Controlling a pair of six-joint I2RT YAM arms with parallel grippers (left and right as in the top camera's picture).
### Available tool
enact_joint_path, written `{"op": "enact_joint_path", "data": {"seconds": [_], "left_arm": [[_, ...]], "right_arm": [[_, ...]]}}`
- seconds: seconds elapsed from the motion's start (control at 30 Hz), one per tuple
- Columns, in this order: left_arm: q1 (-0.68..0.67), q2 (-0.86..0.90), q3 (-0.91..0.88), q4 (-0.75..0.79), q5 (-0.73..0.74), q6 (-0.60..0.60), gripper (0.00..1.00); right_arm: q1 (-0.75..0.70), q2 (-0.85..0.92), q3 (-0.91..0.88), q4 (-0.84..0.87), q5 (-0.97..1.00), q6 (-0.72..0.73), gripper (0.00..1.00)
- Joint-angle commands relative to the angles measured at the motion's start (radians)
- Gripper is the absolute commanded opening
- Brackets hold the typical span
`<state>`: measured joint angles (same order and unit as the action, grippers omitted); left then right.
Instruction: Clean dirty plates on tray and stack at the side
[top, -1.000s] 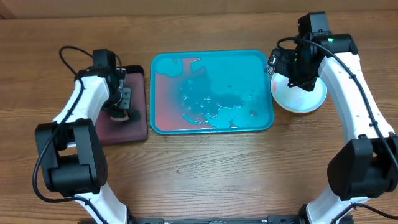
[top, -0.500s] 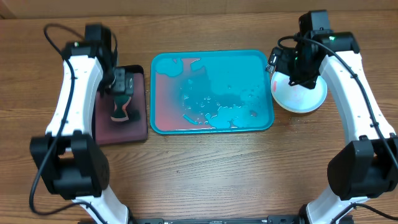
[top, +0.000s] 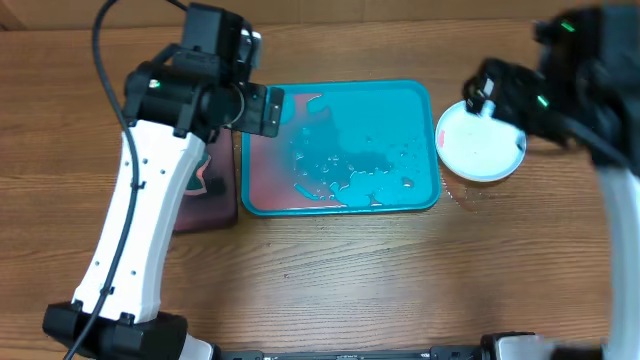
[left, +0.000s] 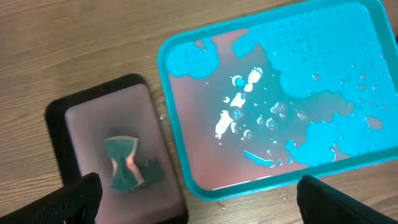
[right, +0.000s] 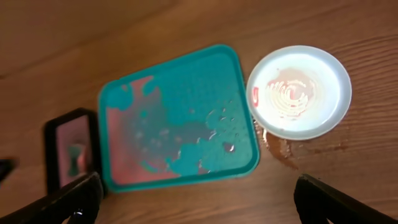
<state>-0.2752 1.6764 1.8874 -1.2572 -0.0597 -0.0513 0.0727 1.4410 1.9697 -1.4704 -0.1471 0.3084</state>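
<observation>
The turquoise tray (top: 340, 145) lies mid-table, holding pink water and droplets and no plates; it also shows as the tray (left: 280, 93) and the tray (right: 180, 118). One pale plate (top: 480, 142) with a light blue rim sits on the wood right of the tray. This plate (right: 298, 92) has faint pink rings and a red smear at its left rim. Whether others lie under it does not show. My left gripper (top: 262, 108) hangs high over the tray's left end, open (left: 196, 202). My right gripper (top: 500, 92) is raised over the plate, open (right: 199, 202).
A black tray (left: 106, 155) with a pinkish inside stands left of the turquoise one, and a green sponge (left: 127, 163) lies in it. A brownish wet patch (right: 280, 148) marks the wood in front of the plate. My left arm (top: 150, 200) crosses over the black tray.
My left gripper opened, left the sponge on the black tray, then rose and swung right toward the turquoise tray. My right gripper lifted up away from the plate.
</observation>
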Motion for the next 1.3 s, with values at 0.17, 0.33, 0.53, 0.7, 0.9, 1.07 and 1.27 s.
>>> {"op": "enact_joint_path", "data": {"seconds": [0.17,0.33,0.53,0.7,0.9,1.07,1.27], "left_arm": [[-0.01,0.004,0.0,0.002,0.012,-0.016,1.0],[-0.01,0.004,0.0,0.002,0.012,-0.016,1.0],[-0.01,0.004,0.0,0.002,0.012,-0.016,1.0],[-0.01,0.004,0.0,0.002,0.012,-0.016,1.0],[-0.01,0.004,0.0,0.002,0.012,-0.016,1.0],[-0.01,0.004,0.0,0.002,0.012,-0.016,1.0],[-0.01,0.004,0.0,0.002,0.012,-0.016,1.0]], "right_arm": [[0.005,-0.189,0.022,-0.013,-0.049,-0.021,1.0],[0.005,-0.224,0.021,-0.069,-0.005,-0.041,1.0],[0.006,-0.239,-0.083,0.026,0.15,-0.052,1.0],[0.006,-0.355,-0.364,0.35,0.142,-0.055,1.0],[0.006,-0.587,-0.851,0.816,0.077,-0.131,1.0],[0.006,-0.807,-1.246,1.15,0.056,-0.19,1.0],[0.007,-1.062,-1.614,1.398,0.048,-0.189,1.0]]}}
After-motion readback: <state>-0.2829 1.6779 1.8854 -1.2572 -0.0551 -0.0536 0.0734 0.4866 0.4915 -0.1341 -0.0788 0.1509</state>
